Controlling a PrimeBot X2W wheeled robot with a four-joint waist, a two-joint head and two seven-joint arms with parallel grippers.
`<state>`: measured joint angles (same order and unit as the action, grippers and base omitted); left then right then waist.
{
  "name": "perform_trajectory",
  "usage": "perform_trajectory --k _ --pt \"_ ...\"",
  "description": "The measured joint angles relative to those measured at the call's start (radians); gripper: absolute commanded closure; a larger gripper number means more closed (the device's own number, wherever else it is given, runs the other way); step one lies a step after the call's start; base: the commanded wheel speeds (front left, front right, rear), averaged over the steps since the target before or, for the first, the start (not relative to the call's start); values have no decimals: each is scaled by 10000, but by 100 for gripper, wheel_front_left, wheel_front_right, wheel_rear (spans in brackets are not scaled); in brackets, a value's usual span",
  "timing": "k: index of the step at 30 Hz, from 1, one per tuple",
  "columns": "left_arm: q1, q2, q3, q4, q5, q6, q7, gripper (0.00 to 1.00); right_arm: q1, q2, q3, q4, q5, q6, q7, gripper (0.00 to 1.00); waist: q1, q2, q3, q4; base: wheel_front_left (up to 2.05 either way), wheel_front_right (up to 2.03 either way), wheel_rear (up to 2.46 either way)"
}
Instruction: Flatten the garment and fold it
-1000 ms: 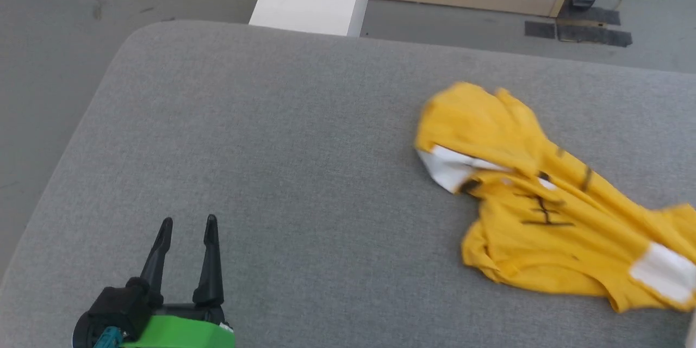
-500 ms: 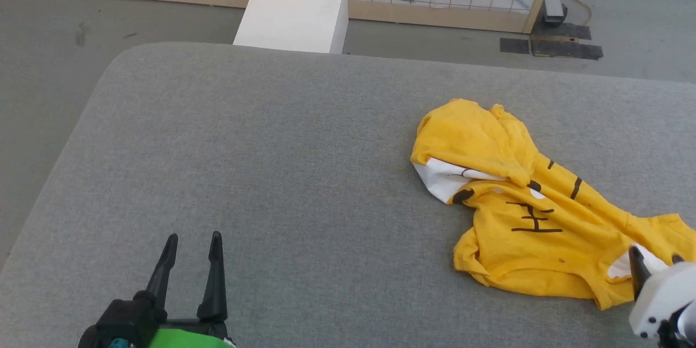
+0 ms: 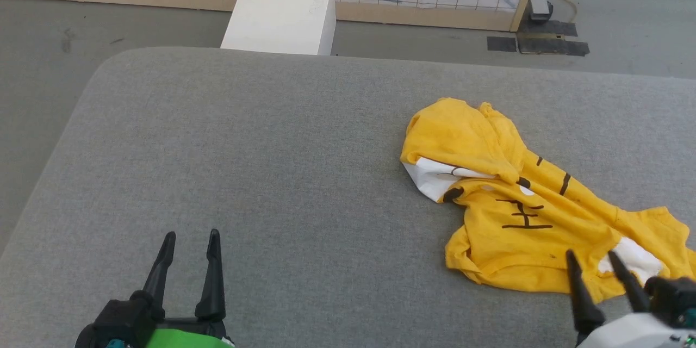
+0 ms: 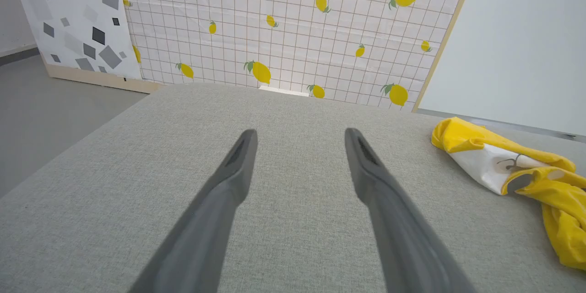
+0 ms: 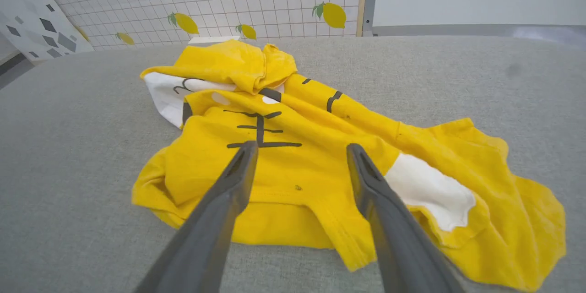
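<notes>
Yellow garment lies crumpled, its front mostly in view

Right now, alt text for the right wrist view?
A crumpled yellow T-shirt with white patches and black lines lies on a grey padded surface. The right tool, open, points at its near edge. A lemon-print tiled panel stands behind.
</notes>
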<state>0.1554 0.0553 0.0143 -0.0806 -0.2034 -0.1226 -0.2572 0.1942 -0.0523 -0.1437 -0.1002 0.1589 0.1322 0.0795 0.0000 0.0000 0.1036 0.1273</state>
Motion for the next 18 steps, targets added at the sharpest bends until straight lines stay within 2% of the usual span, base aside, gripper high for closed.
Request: perform_trajectory --k 4,9,11,15,18 --pt "44 -2 36 -29 -17 4 0 0 179 4 460 337 165 0 -332 0 0 0 55 -51 0 0 0" --pt "33 -2 33 -17 -46 4 0 0 -276 -2 1174 311 -493 -2 -15 0 0 0 101 -23 0 0 0" --pt "28 -2 6 4 -81 4 0 0 -639 -4 1712 201 -832 -2 535 0 0 0 99 23 0 0 0" --pt "20 -2 -148 84 -184 29 0 0 -1300 12 2932 163 -1085 0 2410 0 0 0 102 182 0 0 0" --pt "-32 -4 -284 134 -255 63 0 0 -1653 29 3331 207 -1104 0 3641 0 0 0 131 358 0 0 0"
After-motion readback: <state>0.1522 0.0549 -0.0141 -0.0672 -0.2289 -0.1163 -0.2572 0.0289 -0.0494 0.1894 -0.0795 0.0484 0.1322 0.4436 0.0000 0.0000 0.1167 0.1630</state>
